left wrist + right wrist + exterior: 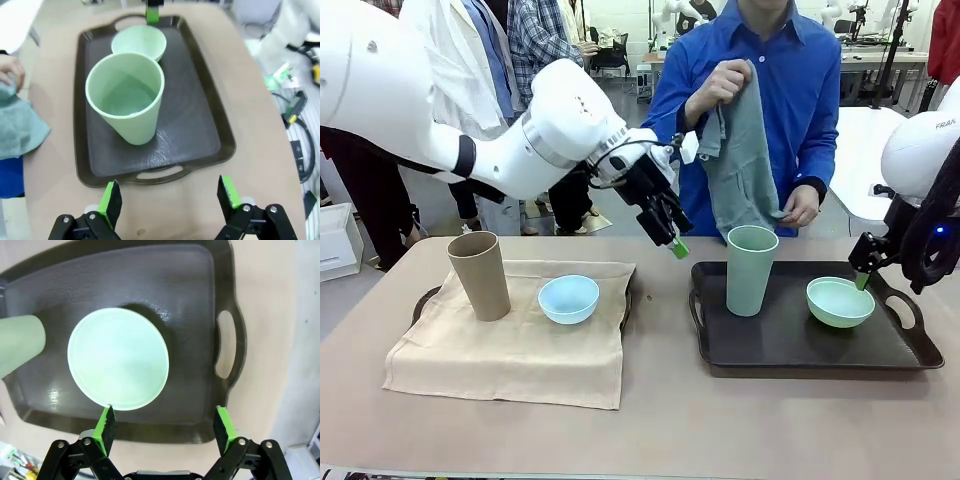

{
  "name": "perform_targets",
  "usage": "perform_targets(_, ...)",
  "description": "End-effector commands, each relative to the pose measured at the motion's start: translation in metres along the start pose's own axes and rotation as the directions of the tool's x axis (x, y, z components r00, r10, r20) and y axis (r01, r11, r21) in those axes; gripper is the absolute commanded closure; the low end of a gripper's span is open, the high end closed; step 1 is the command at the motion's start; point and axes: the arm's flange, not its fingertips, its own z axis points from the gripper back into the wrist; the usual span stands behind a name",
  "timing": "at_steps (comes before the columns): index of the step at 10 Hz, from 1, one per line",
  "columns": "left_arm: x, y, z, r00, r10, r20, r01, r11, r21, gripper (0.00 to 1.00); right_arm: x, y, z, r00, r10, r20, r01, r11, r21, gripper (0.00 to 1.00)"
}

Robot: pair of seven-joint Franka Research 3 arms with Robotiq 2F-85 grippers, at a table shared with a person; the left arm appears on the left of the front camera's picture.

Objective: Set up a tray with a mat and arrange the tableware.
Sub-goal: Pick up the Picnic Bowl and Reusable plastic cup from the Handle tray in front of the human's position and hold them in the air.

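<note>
The left claw (170,192) gapes wide and grips nothing, its green pads apart over the smooth tan counter (250,150). Just past its fingertips lies the handled end of a dark, glossy rectangular plastic tray (200,135). On that tray a tall, pale green handleless cup (127,100) with matte tapering walls stands upright. Farther along the tray sits a small, round, pale green bowl (140,42).

The right claw (165,422) is likewise spread wide and empty, poised above that bowl. One pad is over the bowl's rim, and the other is out toward the tray's edge beside the cut-out handle.

Off to the left claw's left side, a second dark tray (423,300) lies under a rumpled beige woven cloth mat (510,350). On the mat a tall tan handleless cup (480,275) stands upright, with a small round light blue bowl (568,298) near it.

Beyond both claws, across the counter, a person in a blue shirt holds a limp grey-green cloth (740,170). It hangs from one raised hand (720,85), and the other hand (803,205) is at its lower edge.
</note>
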Motion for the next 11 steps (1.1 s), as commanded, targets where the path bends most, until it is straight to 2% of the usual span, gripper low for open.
perform_targets(1,-0.013,0.000,-0.017,0.994,-0.004,0.105,0.003,1.000,0.015,0.00,0.011,0.004,-0.008,0.999,-0.020,0.030,0.021,0.999,-0.045,0.00)
perform_targets(6,-0.023,0.024,-0.062,0.979,0.003,0.202,-0.007,1.000,0.021,0.00,0.025,0.006,-0.028,0.999,-0.037,0.019,0.038,0.999,-0.033,0.00)
perform_targets(11,-0.025,0.041,-0.084,0.978,-0.032,0.205,0.024,0.999,0.045,0.00,0.033,0.007,-0.039,0.998,-0.055,0.004,0.055,0.998,-0.008,0.00)
